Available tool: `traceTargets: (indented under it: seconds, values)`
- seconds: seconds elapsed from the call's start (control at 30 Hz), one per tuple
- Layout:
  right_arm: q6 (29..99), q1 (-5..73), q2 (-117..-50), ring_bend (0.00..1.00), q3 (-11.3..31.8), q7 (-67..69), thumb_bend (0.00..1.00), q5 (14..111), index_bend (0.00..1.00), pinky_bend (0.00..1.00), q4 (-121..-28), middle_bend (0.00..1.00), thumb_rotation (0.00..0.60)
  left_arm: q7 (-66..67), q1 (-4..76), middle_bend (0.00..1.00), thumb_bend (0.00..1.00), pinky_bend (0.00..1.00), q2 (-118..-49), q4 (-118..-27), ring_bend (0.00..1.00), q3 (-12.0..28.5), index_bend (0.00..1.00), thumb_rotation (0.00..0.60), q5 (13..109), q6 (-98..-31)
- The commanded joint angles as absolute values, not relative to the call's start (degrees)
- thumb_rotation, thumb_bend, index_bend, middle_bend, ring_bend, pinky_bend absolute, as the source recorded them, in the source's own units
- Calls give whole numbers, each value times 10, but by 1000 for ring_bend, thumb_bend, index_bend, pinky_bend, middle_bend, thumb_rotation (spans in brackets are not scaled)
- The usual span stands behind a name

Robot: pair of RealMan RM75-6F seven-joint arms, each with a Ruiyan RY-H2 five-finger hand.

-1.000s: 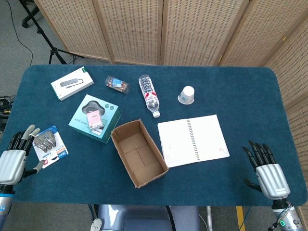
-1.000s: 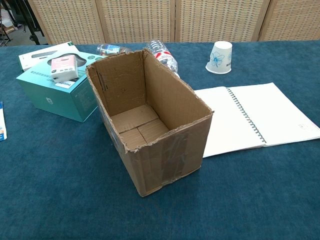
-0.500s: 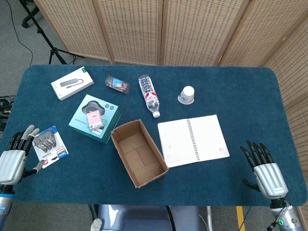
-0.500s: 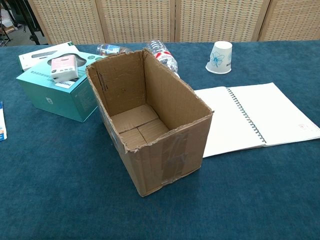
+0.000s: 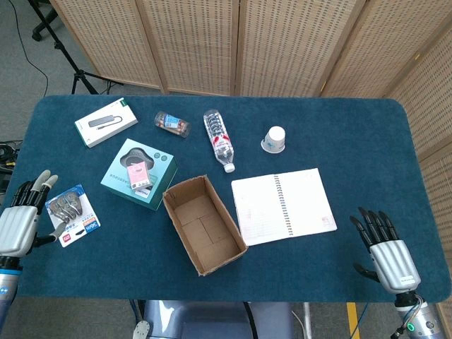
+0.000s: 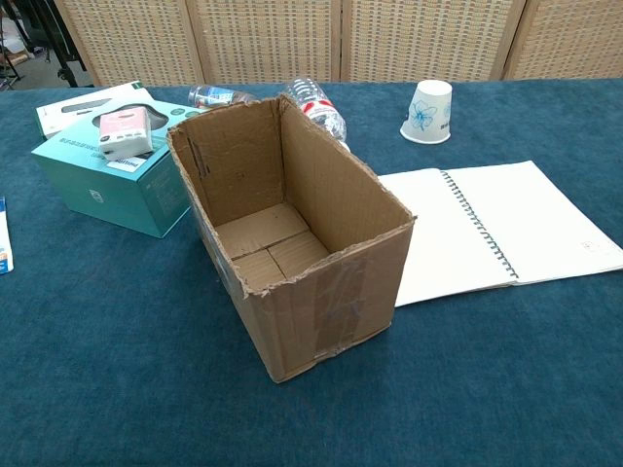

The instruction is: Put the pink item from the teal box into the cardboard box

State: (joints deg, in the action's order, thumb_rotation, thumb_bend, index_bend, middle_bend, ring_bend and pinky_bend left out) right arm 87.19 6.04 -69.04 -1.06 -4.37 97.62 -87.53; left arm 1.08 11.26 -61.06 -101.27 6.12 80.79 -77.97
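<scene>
I see the big blue surface [image 5: 367, 134] with all my things on it. The open notebook [image 5: 282, 205] lies flat toward the right side. The cardboard box [image 5: 204, 224] stands open near the front edge, in the middle, and I can see its bare floor. The teal box [image 5: 138, 173] sits just to the left of it and a bit further back, close but I cannot tell if they touch. The pink item [image 5: 137, 171] lies on top of the teal box, and the chest view shows it there too [image 6: 125, 131]. A white box [image 5: 106, 121] lies near the back left corner. A clear water bottle [image 5: 218, 138] lies on its side near the back edge, with a small bottle [image 5: 172, 123] on its side to the left of it. A paper cup [image 5: 274, 139] stands upside down further right. A flat packet [image 5: 71, 215] lies near the front left corner. My left hand [image 5: 18, 224] is just beside that packet, fingers spread, holding nothing. My right hand [image 5: 387, 253] is at the front right corner, fingers spread too, holding nothing.
</scene>
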Motion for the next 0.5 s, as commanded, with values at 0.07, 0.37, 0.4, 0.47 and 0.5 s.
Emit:
traceTargets:
  seconds: [0.07, 0.37, 0.4, 0.47, 0.5]
  values:
    - [872, 61, -690, 0, -11, -42, 137, 976, 79, 0, -875, 0, 600, 26, 137, 0, 278, 0, -596, -1034, 0, 76, 0, 600, 791, -750]
    - [871, 62, -691, 0, -13, -41, 139, 980, 79, 0, -873, 0, 600, 65, 214, 0, 280, 0, -607, -1044, 0, 129, 2, 600, 708, -666]
    - [870, 63, -691, 0, -13, -42, 139, 981, 79, 0, -873, 0, 600, 69, 228, 0, 280, 0, -608, -1044, 0, 139, 8, 600, 694, -652]
    - [869, 63, -692, 0, -14, -43, 139, 982, 79, 0, -873, 0, 600, 78, 244, 0, 282, 0, -609, -1047, 0, 149, 51, 600, 675, -638]
    - [869, 63, -692, 0, -14, -43, 140, 983, 79, 0, -873, 0, 600, 86, 253, 0, 282, 0, -609, -1049, 0, 154, 75, 600, 662, -631]
